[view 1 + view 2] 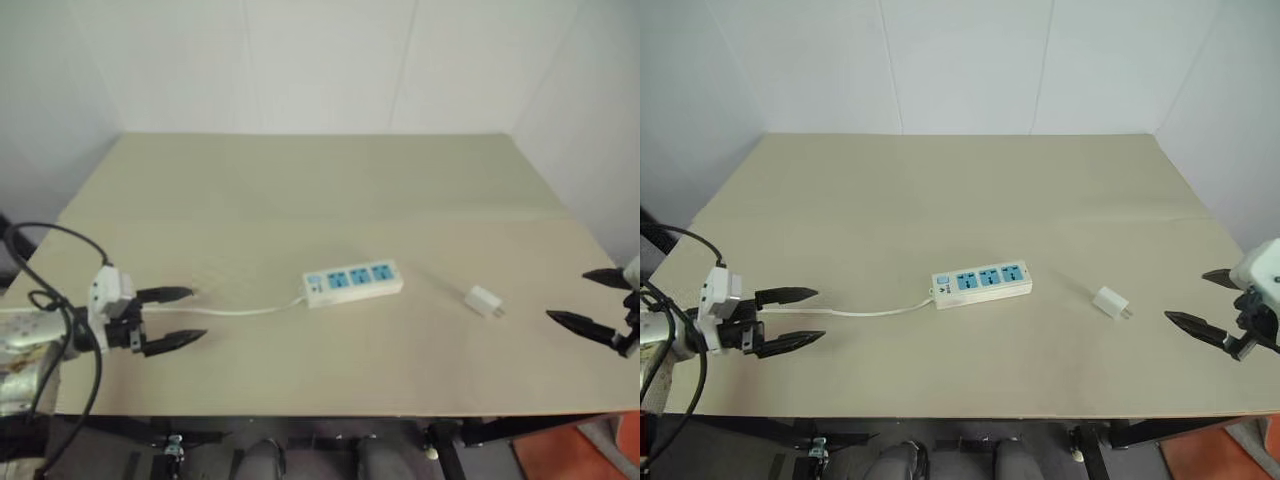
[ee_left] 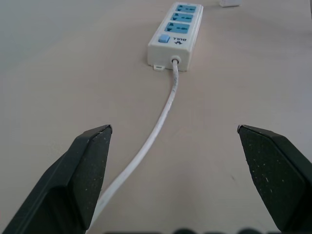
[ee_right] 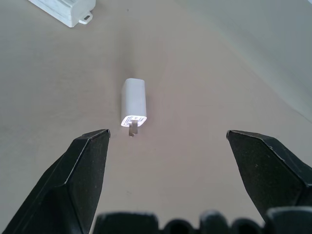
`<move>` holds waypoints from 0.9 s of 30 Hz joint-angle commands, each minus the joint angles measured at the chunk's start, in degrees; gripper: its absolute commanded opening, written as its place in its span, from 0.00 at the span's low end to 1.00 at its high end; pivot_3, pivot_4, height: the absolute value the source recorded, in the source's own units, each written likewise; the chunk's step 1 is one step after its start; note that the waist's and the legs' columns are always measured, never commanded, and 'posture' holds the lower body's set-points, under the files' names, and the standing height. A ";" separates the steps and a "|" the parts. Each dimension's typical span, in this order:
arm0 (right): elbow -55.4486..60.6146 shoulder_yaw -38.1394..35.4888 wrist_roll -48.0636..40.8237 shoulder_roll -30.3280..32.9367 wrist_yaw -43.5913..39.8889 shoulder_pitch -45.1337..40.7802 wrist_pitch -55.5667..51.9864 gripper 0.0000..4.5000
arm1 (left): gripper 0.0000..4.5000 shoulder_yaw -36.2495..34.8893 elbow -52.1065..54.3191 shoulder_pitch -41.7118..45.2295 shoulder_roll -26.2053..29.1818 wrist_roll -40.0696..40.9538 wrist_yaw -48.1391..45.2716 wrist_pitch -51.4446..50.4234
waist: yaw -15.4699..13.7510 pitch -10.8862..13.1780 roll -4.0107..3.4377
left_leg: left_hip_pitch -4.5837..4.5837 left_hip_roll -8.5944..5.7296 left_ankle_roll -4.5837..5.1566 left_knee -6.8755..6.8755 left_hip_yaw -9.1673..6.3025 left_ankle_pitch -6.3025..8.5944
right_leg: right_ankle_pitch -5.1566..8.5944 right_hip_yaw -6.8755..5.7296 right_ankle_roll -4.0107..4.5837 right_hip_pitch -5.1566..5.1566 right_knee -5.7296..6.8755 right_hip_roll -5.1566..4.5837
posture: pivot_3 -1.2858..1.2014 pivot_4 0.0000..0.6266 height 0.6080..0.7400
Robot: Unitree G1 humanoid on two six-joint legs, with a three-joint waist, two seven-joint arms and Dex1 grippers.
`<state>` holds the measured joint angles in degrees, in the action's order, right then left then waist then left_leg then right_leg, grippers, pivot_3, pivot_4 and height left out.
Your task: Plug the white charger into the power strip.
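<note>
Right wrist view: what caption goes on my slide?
Open right gripper faces the white charger lying on the table, prongs toward it.

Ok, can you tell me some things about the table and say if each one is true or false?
1. The white charger is already plugged into the power strip. False: it lies on the table, apart from the strip.
2. Both robot hands are open and holding nothing. True: the left hand and the right hand are both open and empty.
3. The power strip has three blue sockets. True.
4. The charger lies nearer the left hand. False: it lies between the strip and the right hand.
5. The strip's cord runs toward the left hand. True.
</note>
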<state>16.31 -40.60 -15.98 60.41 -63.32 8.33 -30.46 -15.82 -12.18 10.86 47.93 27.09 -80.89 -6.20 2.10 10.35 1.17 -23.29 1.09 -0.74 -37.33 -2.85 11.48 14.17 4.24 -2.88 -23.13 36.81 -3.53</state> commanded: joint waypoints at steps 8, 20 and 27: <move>1.56 -2.58 -0.67 0.43 1.34 1.07 -0.93 1.00 | 1.00 1.43 -3.62 4.12 -1.06 -0.37 0.30 2.56 | 0.04 0.00 0.00 | 0.04 0.00 0.00 0.04 0.00 0.00 | 0.00 0.01 -0.01 0.01 0.02 0.00 | 0.52 0.24 1.00; 2.06 -3.94 -0.88 0.59 1.75 2.29 -2.27 1.00 | 1.00 4.30 -7.41 8.23 -1.15 -1.54 -0.89 3.58 | 0.11 0.00 0.00 | 0.02 -0.01 0.00 0.04 -0.01 0.00 | 0.00 0.01 -0.01 0.00 0.02 0.01 | 0.52 0.24 1.00; 3.49 -1.39 -2.56 0.48 2.91 0.99 -4.38 1.00 | 1.00 6.80 -11.73 13.18 -4.16 -3.48 -1.26 6.82 | 0.04 -0.01 0.01 | 0.03 -0.02 0.00 0.04 -0.01 0.00 | 0.00 0.01 -0.01 0.01 0.03 0.01 | 0.52 0.24 1.00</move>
<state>17.99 -41.46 -17.21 60.38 -61.17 10.41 -34.46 -9.57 -23.56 22.25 44.38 23.83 -82.03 -1.30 2.14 10.35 1.18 -23.26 1.06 -0.74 -37.29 -2.86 11.47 14.16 4.25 -2.89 -23.10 36.84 -3.52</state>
